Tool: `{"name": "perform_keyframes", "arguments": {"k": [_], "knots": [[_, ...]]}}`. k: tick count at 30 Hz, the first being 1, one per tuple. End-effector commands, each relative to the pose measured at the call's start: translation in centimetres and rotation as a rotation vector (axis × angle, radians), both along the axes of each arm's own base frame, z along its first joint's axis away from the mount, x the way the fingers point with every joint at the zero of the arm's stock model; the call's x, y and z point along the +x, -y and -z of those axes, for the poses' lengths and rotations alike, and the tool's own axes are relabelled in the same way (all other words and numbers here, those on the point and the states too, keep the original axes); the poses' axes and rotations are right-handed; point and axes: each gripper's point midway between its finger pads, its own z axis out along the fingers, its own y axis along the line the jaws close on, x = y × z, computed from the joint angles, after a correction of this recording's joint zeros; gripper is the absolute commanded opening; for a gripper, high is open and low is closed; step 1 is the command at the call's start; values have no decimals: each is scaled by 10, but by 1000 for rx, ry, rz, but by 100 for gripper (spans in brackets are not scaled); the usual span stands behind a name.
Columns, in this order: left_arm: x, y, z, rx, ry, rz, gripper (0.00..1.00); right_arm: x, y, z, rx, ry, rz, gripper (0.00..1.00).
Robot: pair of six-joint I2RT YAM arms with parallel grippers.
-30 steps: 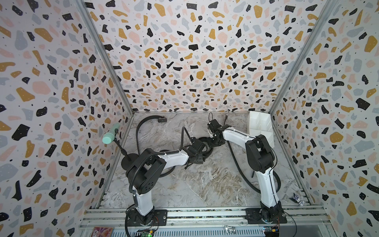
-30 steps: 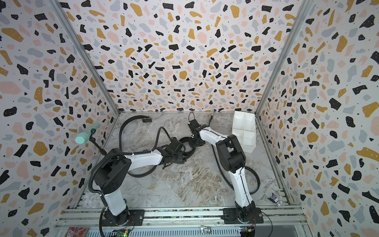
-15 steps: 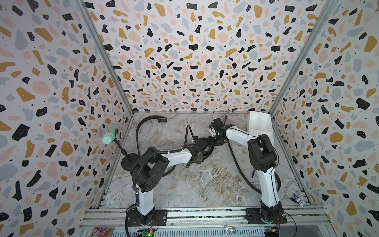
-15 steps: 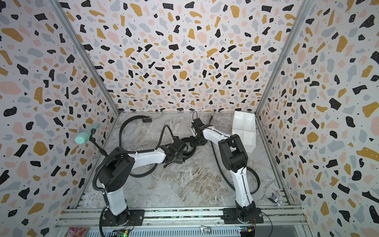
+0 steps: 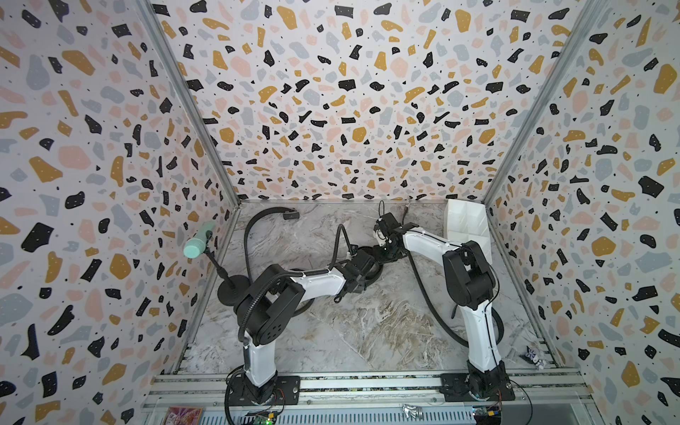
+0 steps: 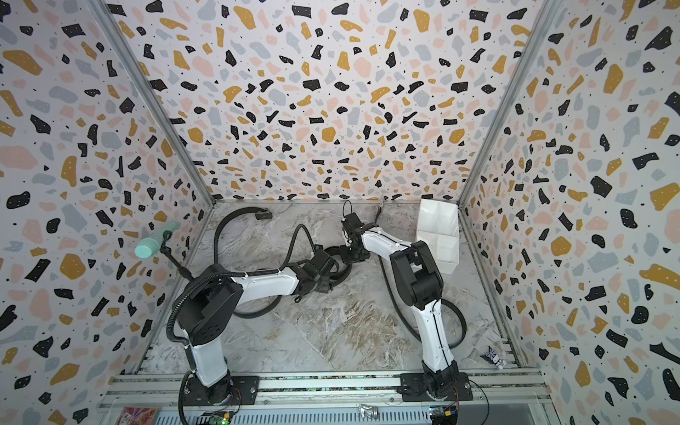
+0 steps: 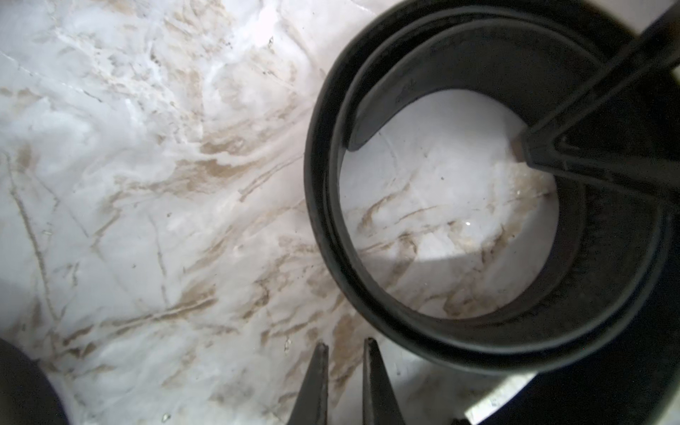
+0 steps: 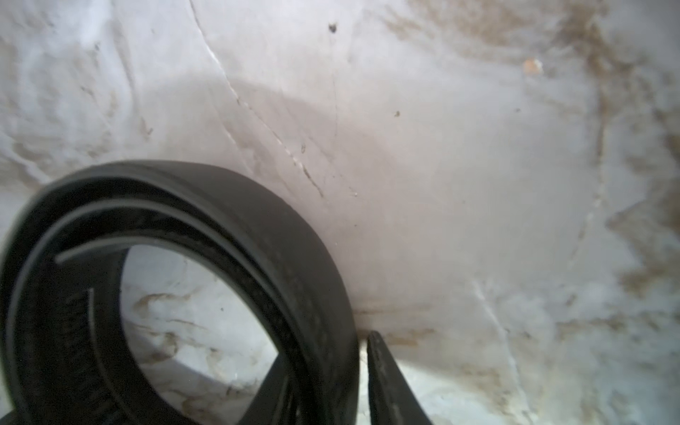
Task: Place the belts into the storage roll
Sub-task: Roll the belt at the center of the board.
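Speckled terrazzo walls box in a marble counter. From where I stand both arms lean in toward its middle: the left arm stretched low, the right arm folded over from its own side. Off in the far corner on the right arm's side sits the storage roll, well apart from the work, its white cells looking empty as far as I can see. A second belt lies untouched in a loose arc by the far left wall, near the mint-green cylinder on its stand.

Between the two hands stands the coiled belt, wound on edge into a few turns. I take it that it is rolled so as to fit one square cell, and that it has to be gripped across its wall or it will spring loose. That is how the right hand meets it: one finger just outside the coil, its mate inside the ring, the wound wall between them. A sliver of counter shows beside the outer tip, so whether it is truly pinching I cannot tell. The left hand is slightly open on nothing. Its tips sit just beside the coil's outer wall without touching, probably as a stop to keep the roll from sliding.
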Motion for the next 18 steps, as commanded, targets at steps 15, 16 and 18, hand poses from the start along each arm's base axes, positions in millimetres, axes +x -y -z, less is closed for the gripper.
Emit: {"name": "perform_keyframes", "arguments": {"k": [15,16,18], "knots": [[-77,-83,56,333,-273,27,0,-44,40,48,-166,-205,-63,42],[-81,-86,57,349,-279,33,0,-44,39,48,-161,-203,-62,42],[-87,-91,58,359,-287,32,0,-45,38,48,-156,-205,-59,39]]}}
